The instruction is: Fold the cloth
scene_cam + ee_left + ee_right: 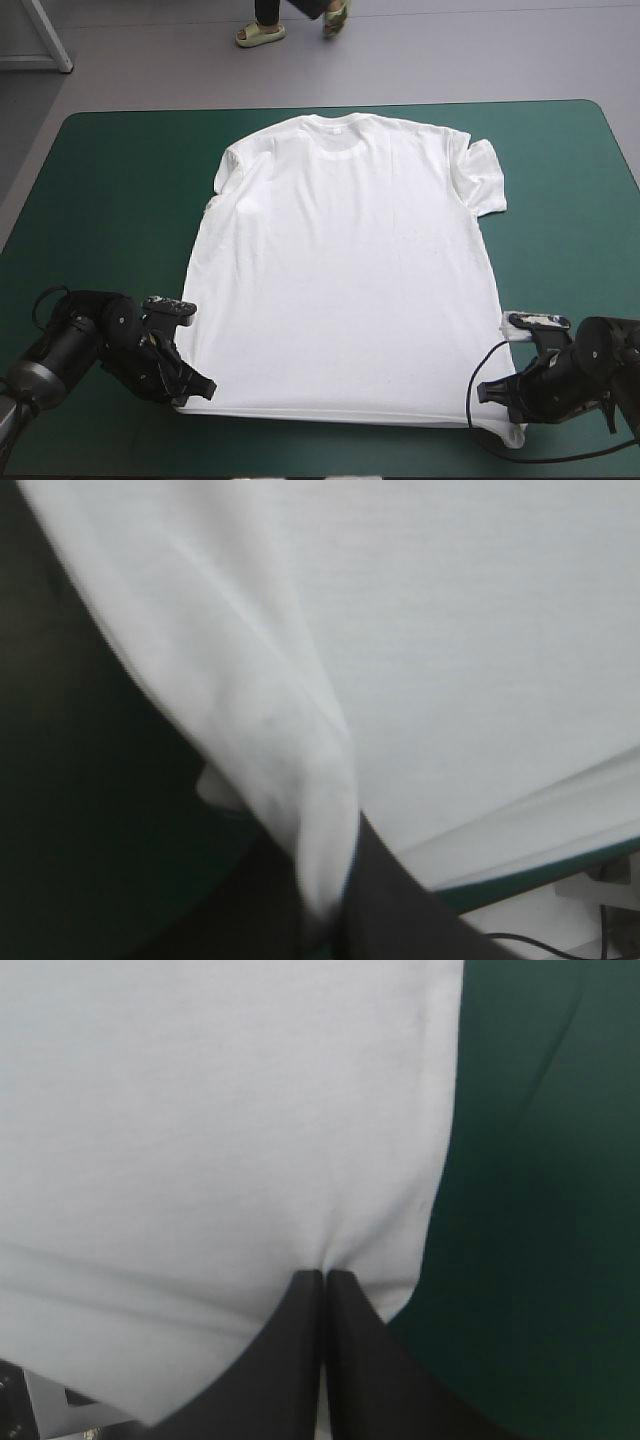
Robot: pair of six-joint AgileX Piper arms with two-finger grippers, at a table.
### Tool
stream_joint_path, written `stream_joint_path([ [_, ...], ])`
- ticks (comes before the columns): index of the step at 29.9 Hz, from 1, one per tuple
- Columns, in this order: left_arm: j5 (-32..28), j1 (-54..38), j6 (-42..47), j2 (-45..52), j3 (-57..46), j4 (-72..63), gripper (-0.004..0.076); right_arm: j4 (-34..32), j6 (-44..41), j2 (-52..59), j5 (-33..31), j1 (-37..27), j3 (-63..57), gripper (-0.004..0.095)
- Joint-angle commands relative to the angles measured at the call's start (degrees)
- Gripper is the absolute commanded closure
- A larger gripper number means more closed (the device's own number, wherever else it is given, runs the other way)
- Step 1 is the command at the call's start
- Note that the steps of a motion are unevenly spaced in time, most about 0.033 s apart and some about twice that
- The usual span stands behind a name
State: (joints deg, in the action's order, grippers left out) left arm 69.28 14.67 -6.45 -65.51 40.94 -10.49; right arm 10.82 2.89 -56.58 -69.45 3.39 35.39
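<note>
The T-shirt (345,270) lies spread flat on the teal-green tabletop (120,180). Its collar (335,128) is toward the far edge and its hem (330,412) is along the near edge. Its long axis runs straight away from the robot, collar to hem.

The left jaws are at the near left hem corner and the right jaws at the near right hem corner. Each arm is placed at its own corner and neither is better placed than the other. From both, the body of the garment lies ahead, toward the far edge.

- **Right jaws:** all but shut, with the cloth (220,1110) pinched at their tip. Small puckers radiate from the pinch, and the side seam falls just beside it.
- **Left jaws:** they appear to be clamped on the hem as well, with a ridge of fabric (300,780) rising from between them. My wrist picture is smeared here, so I rate this as probable rather than confirmed.

The material is thin white knit, limp and matte, lying smooth with faint creases. The sleeve (485,180) on the right side lies spread outward. The other sleeve (228,170) looks tucked in against the body.

In my judgement the fold turns on carrying both corners evenly along the long axis toward the collar. Uneven travel would skew the hem.
</note>
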Motion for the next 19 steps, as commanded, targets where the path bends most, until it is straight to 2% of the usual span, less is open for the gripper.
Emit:
stream_joint_path([
  [1,4.8,0.9,1.7,1.2,-1.8,3.0,0.0733,-0.9,1.2,1.3,-0.6,-0.1,-3.2,0.0923],
  [5,2.5,0.9,1.5,1.2,-2.2,4.1,0.0729,0.0,5.2,1.3,-0.3,-0.1,-4.2,0.0916],
  [7,2.1,0.9,0.1,1.2,-2.2,3.4,0.0692,0.6,5.3,1.3,0.7,-0.1,-3.8,0.0850],
  [9,2.3,0.9,0.1,1.2,-2.2,2.0,0.0604,2.6,6.3,1.4,1.4,-0.1,-3.7,0.0717],
  [13,2.3,0.9,-0.3,1.2,-2.2,0.3,0.0278,7.8,7.0,2.3,4.1,-0.1,-3.7,0.0282],
  [15,1.4,0.9,-0.3,1.2,-2.2,-0.1,0.0166,8.5,7.0,2.5,6.0,-0.1,-3.7,0.0108],
  [17,-0.6,0.9,-0.3,1.2,-1.8,-0.2,0.0127,9.0,6.1,2.5,6.9,-0.1,-3.5,0.0011],
  [19,-3.1,0.9,0.1,1.2,-0.6,-0.2,0.0127,8.9,5.0,2.5,6.9,-0.1,-2.2,-0.0008],
])
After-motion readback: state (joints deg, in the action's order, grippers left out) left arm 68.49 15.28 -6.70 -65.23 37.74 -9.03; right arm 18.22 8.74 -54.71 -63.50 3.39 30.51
